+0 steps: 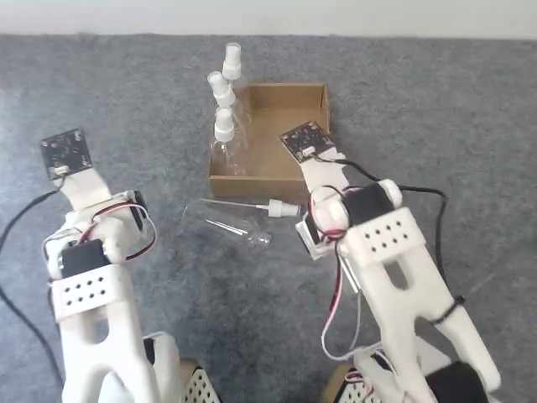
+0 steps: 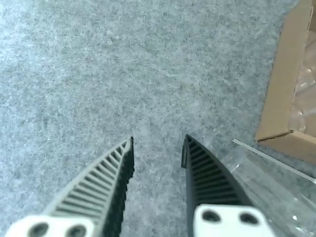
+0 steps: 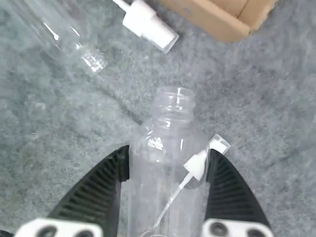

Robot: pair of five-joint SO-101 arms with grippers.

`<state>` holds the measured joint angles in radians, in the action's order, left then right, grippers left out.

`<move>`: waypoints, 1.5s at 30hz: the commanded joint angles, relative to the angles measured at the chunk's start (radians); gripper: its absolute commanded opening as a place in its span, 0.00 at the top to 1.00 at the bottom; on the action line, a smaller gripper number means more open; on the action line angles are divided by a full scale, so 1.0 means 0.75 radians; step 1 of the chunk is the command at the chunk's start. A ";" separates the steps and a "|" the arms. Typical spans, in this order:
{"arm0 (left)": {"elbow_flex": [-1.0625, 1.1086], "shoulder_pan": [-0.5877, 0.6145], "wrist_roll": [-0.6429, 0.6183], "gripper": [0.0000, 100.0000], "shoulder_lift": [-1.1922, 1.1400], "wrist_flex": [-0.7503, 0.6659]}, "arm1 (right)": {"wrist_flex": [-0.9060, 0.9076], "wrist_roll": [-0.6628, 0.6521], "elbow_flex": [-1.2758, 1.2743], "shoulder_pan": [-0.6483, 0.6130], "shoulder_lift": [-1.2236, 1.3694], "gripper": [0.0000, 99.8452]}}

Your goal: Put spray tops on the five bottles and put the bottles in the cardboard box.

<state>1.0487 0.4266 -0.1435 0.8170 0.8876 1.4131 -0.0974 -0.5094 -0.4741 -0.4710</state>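
My right gripper [image 3: 168, 152] is shut on a clear, uncapped bottle [image 3: 168, 118], whose open neck points away from the wrist. A white spray top [image 3: 197, 165] with its tube shows beside and through that bottle. A second bare bottle [image 1: 225, 220] lies on the carpet in front of the cardboard box [image 1: 312, 99], with a loose spray top [image 1: 281, 208] and long tube by it. Three capped bottles [image 1: 225, 126] stand along the box's left side. My left gripper [image 2: 159, 140] is open over bare carpet, next to the lying bottle [image 2: 266, 182].
The grey carpet [image 1: 436, 109] runs open to the right of the box and at the far left. The box's near wall [image 3: 217, 17] is just beyond the right gripper. Cables trail from the right arm [image 1: 394, 252].
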 commanded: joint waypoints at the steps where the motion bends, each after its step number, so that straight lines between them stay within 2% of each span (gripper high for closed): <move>1: -0.015 0.002 -0.008 0.85 0.004 -0.035 | 0.001 -0.004 -0.004 0.024 -0.154 0.88; 11: -0.024 -0.006 -0.008 0.85 0.004 -0.029 | 0.001 0.000 -0.029 0.257 -0.435 0.88; 20: -0.118 -0.008 -0.010 0.85 0.006 0.127 | -0.032 0.000 -0.039 0.361 -0.496 0.88; 26: -0.126 -0.010 -0.010 0.85 0.020 0.133 | -0.150 0.000 -0.117 0.396 -0.498 0.88; 33: -0.046 -0.020 -0.012 0.85 0.378 0.227 | -0.163 0.043 -0.123 0.398 -0.498 0.88; 37: 0.044 -0.121 -0.006 0.85 0.554 0.237 | -0.163 0.045 -0.121 0.402 -0.500 0.88; 42: 0.071 -0.168 -0.004 0.85 0.700 0.284 | -0.189 0.049 -0.113 0.506 -0.500 0.88; 45: 0.073 -0.258 0.049 0.85 0.761 0.331 | -0.210 0.100 -0.115 0.551 -0.500 0.88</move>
<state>1.1116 0.3007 -0.1435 1.3126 1.0978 1.2873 -0.0591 -0.6107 -0.0982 -0.8117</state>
